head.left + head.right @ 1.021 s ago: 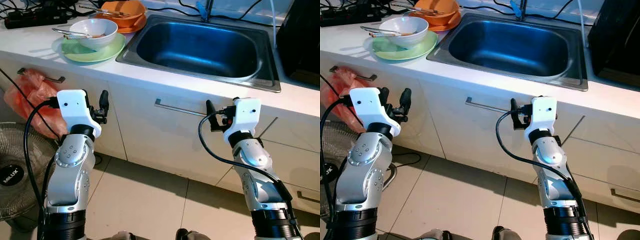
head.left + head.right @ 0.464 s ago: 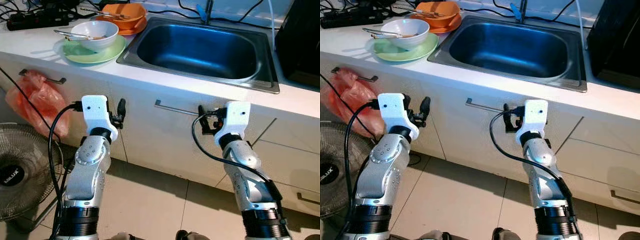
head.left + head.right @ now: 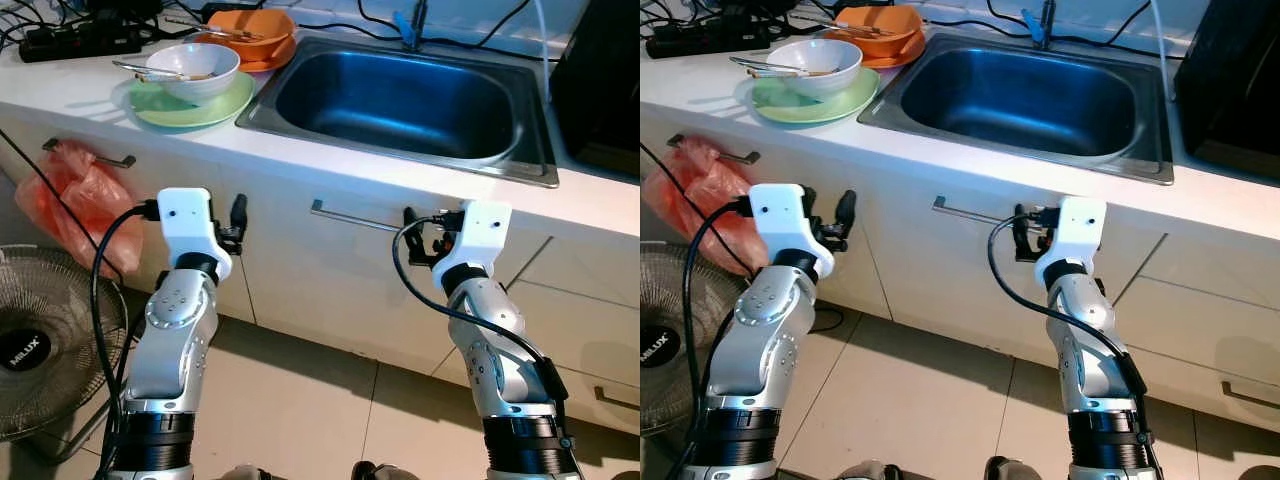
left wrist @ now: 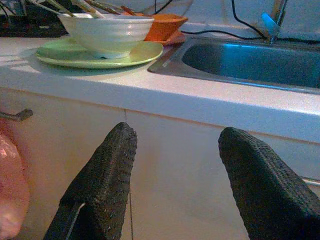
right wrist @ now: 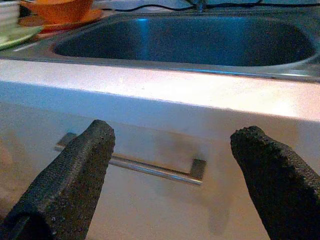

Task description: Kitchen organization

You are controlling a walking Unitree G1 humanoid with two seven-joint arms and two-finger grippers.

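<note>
Below the worktop (image 3: 330,170) edge I've got both arms raised in front of the cabinet doors. Left pincer (image 4: 175,165) is spread wide, holding nothing, aimed at the cabinet front under the green plate (image 3: 190,103). Right pincer (image 5: 172,165) is equally wide, nothing in it, pointed at the silver door handle (image 5: 150,170) under the sink (image 3: 400,100). Compared with half a second back, the left arm has shifted a little to the right; the right arm has barely changed. Up top, the white bowl (image 3: 192,70) with utensils sits on the green plate at the worktop's left, an orange bowl (image 3: 250,28) just behind it, beside the sink. An orange bag (image 3: 75,200) hangs from the far-left handle, with a fan (image 3: 40,350) on the floor beneath.
</note>
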